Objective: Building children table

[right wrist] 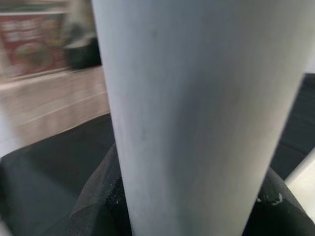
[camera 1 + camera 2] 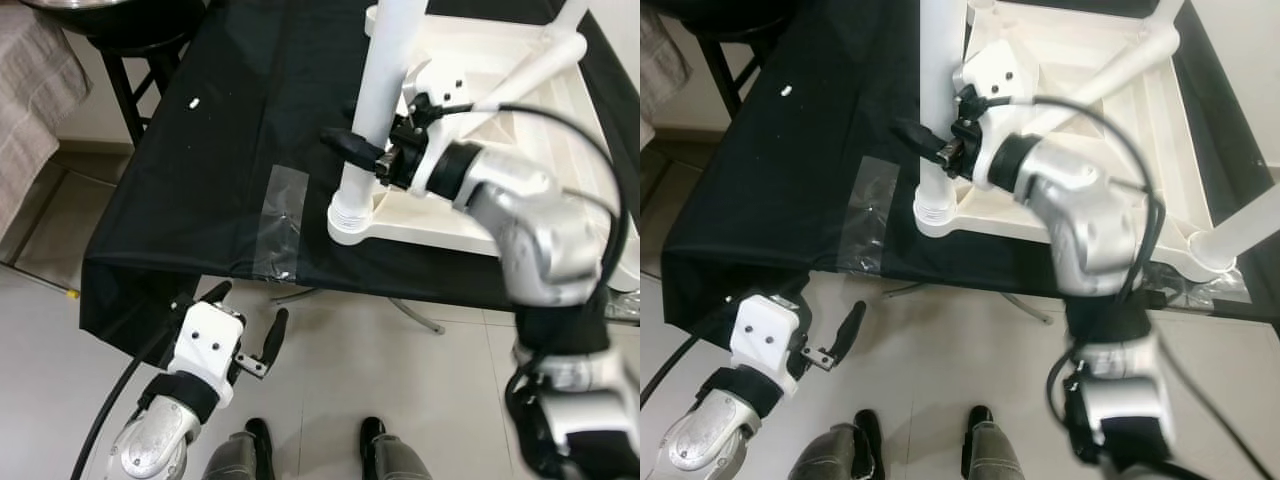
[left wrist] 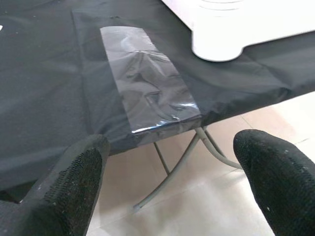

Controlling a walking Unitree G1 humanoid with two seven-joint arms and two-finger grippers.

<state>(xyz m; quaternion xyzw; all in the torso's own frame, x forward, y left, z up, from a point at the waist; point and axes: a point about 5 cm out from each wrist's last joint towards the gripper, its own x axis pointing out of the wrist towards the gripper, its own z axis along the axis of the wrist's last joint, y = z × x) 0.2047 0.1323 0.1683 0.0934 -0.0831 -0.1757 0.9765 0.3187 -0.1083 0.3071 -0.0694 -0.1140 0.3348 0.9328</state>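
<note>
While the left gripper [image 2: 247,322] hangs low off the near edge of the work table, its 2 black fingers [image 3: 74,182] stand apart with nothing between them, over pale floor tiles [image 2: 340,360]. Just above it, a black cloth [image 2: 210,170] covers the work table, and a strip of clear tape [image 2: 279,222] runs across the cloth to its front hem, wrinkled and shiny. A small white speck [image 2: 194,102] lies on the cloth farther back. Under the cloth's edge, thin grey metal legs [image 3: 172,167] of the work table splay out to the floor. At the far left, a dark stand [image 2: 125,70] sits beside the work table.

Near the middle, the white children's table [image 2: 470,110] lies upside down on the cloth, its ribbed underside facing up. 1 white leg [image 2: 378,100] stands upright in the near left corner socket, whose round collar [image 2: 352,215] rests close to the cloth's front edge. The right gripper [image 2: 370,152] is clamped around this leg partway up, 1 black finger showing on the leg's left side; in the right wrist view the leg [image 1: 197,118] sits right against the dark pads. A second white leg [image 2: 535,62] slants across the underside behind the wrist, and in the right eye view another leg [image 2: 1245,232] juts from the near right corner. The silver right arm [image 2: 530,230] reaches in from the right, a black cable [image 2: 590,140] looping over it.
</note>
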